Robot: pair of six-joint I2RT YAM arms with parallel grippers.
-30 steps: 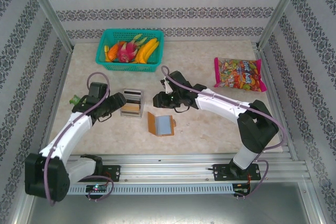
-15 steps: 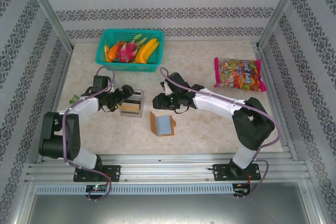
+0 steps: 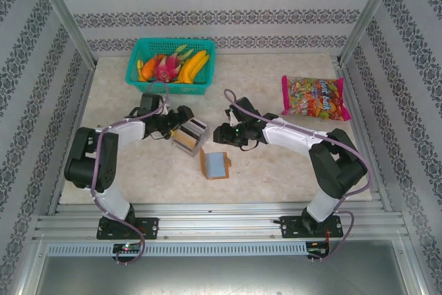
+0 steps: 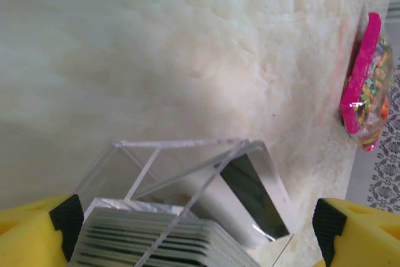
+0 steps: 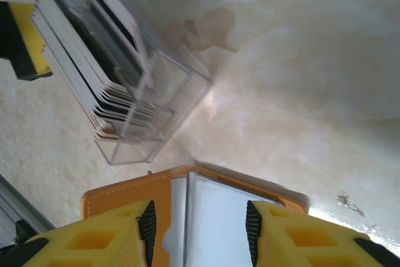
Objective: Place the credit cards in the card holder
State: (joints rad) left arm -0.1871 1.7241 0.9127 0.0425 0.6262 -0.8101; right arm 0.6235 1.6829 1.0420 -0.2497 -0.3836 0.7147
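The table (image 3: 290, 164) carries the wallet (image 5: 119, 197), lying open centre-front with one pale card (image 5: 215, 211) inside. The right claw (image 5: 199, 226) hovers above it, jaws part-open. The left claw (image 4: 195, 217), jaws wide, straddles the clear box (image 4: 187, 154) of stacked cards (image 4: 144, 236).

Basket (image 3: 169, 88), clear box (image 5: 178, 92), bag (image 3: 314, 98) (candy, perhaps)

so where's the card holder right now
In the top view the card holder lies flat near the middle of the table, nearer the arm bases than the clear card box; the right wrist view shows it beneath the right fingers.
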